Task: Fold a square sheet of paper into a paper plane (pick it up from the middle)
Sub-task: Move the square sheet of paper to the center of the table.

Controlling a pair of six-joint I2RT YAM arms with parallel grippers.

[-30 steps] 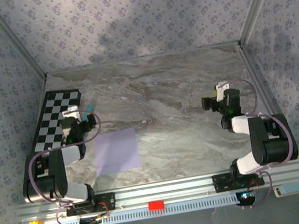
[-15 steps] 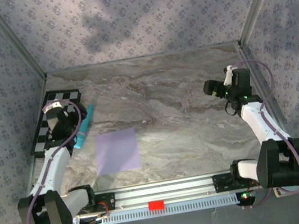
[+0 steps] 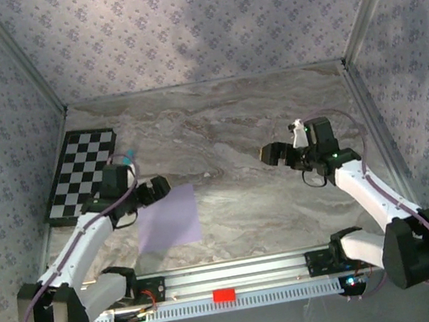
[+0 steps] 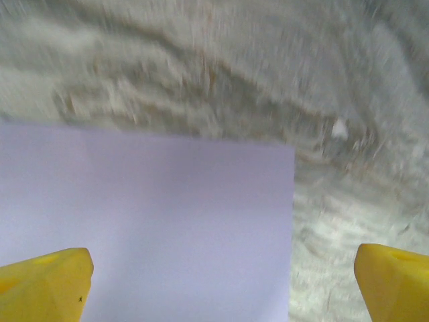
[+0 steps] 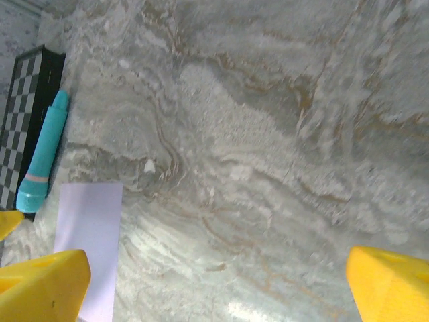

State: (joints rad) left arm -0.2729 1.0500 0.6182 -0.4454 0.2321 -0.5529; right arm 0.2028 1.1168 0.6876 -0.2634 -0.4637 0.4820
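The square sheet of paper is pale lilac and lies flat and uncreased on the marble table, left of centre. My left gripper hovers over the sheet's far edge, open. In the left wrist view the sheet lies under the wide-apart yellow fingertips, and nothing is between them at the gripper. My right gripper hangs open over bare marble right of centre, well apart from the sheet. In the right wrist view the sheet is at the lower left, and the gripper holds nothing.
A black-and-white checkerboard lies at the far left, with a teal pen beside its right edge. Patterned walls enclose the table on three sides. An aluminium rail runs along the near edge.
The left arm swung from over the checkerboard rightward to the sheet's far edge. The right arm moved left toward the table's centre. Both grippers stayed open.
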